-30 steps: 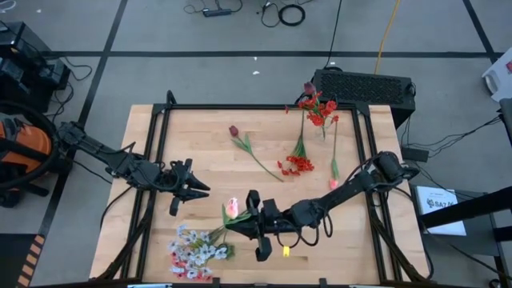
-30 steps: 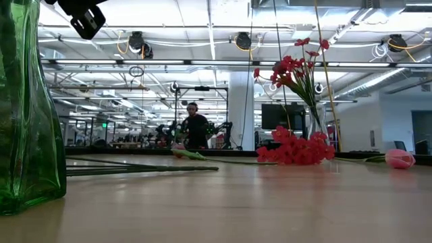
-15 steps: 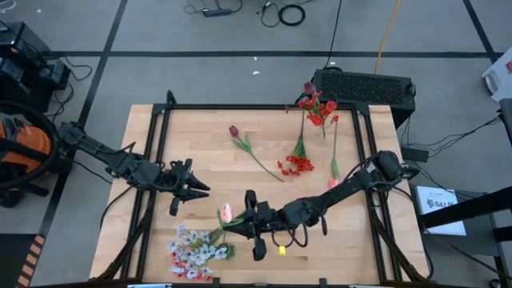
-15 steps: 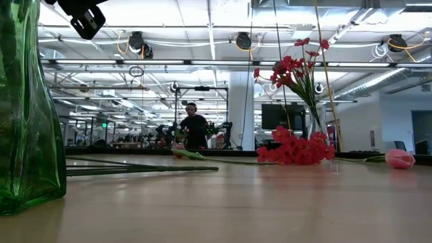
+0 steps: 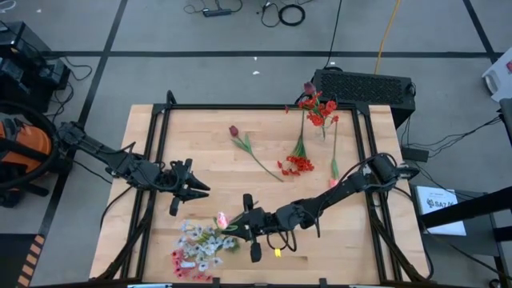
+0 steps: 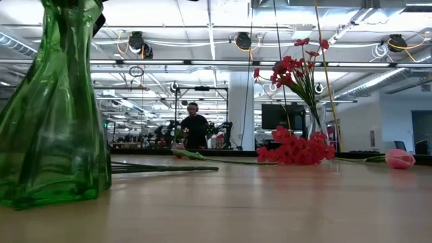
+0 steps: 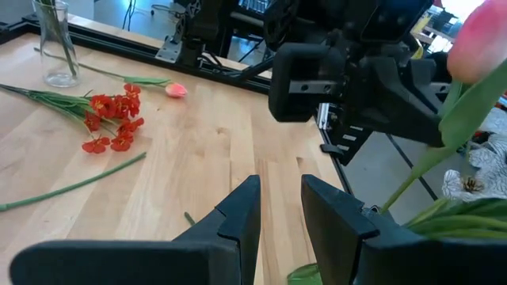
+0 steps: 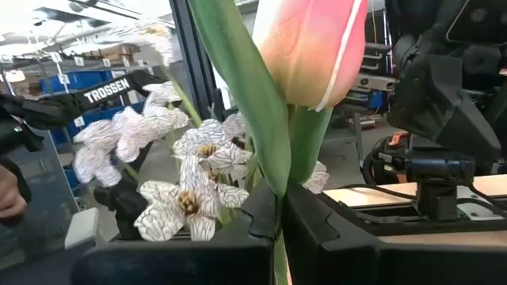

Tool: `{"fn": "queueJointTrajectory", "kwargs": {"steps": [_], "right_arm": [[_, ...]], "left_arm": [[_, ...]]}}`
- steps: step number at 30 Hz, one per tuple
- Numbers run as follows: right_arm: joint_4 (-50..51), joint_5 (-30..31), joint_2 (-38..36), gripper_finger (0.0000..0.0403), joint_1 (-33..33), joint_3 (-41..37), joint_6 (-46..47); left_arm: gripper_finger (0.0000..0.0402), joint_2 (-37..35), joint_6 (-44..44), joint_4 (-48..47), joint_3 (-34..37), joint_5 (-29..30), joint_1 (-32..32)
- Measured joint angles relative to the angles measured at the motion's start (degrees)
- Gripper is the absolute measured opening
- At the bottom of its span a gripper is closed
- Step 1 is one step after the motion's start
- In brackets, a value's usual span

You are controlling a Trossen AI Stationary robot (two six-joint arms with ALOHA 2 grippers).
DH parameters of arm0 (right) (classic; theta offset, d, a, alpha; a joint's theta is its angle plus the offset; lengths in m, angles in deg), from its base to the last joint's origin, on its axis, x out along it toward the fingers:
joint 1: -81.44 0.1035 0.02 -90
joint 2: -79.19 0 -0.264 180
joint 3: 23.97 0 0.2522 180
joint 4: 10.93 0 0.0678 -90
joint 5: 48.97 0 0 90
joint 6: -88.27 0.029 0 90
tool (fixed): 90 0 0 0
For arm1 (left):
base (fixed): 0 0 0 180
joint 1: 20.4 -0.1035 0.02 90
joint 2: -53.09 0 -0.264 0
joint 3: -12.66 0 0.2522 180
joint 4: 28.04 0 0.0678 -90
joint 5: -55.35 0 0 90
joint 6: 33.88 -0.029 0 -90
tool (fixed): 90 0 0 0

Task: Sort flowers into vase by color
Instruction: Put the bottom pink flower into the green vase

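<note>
While hovering well above the near part of the light wooden table (image 5: 360,240), grips the thin green stem of a pale pink tulip (image 5: 222,218) with the jaws of the right gripper (image 5: 238,227) clamped together on it. Holds the bloom up right at the edge of a bunch of whitish-grey veined sprigs (image 5: 200,246); cannot tell whether touching them. Shows, in the right wrist view, the tulip head straight above the dark fingers (image 8: 198,237), with the pale blossoms just behind.

Hangs near the table's left side at the left gripper (image 5: 202,190), jaws apart with nothing between them, just beyond the sprigs and close to the right gripper.

Stands upright on the table at the left of the low view: a twisted green glass vase (image 6: 54,135). Cannot tell from above whether the sprigs stand in it.

Farther out, lies flat toward the middle of the table: a dark maroon tulip bud on a long stem (image 5: 234,130). Lies beside it, to the right: a bright red flower cluster (image 5: 298,164), and near that a small pink bud (image 5: 332,182). Stands at the far right corner: a clear glass vase (image 7: 57,47) with more red flowers (image 5: 316,108).

Beyond the table, in the room: a person (image 6: 194,128).
</note>
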Motion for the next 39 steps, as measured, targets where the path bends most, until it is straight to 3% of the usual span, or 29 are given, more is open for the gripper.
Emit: {"fn": "queueJointTrajectory", "kwargs": {"steps": [16, 32, 39], "right_arm": [[10.46, 0.09, -0.02, 0.0012, -0.16, 0.04, 3.52], [11.97, -5.99, -0.24, 0.0111, -0.14, 0.04, 7.40], [22.83, -5.51, -4.56, 0.0143, -0.14, 0.02, 7.82]], "left_arm": [[0.0100, 0.00, 0.02, 0.02, 0.00, -0.02, 0.00], [0.0100, 0.00, 0.02, 0.02, 0.00, -0.02, 0.00], [0.0100, 0.01, 0.02, -0.03, 0.00, -1.42, 0.00]]}}
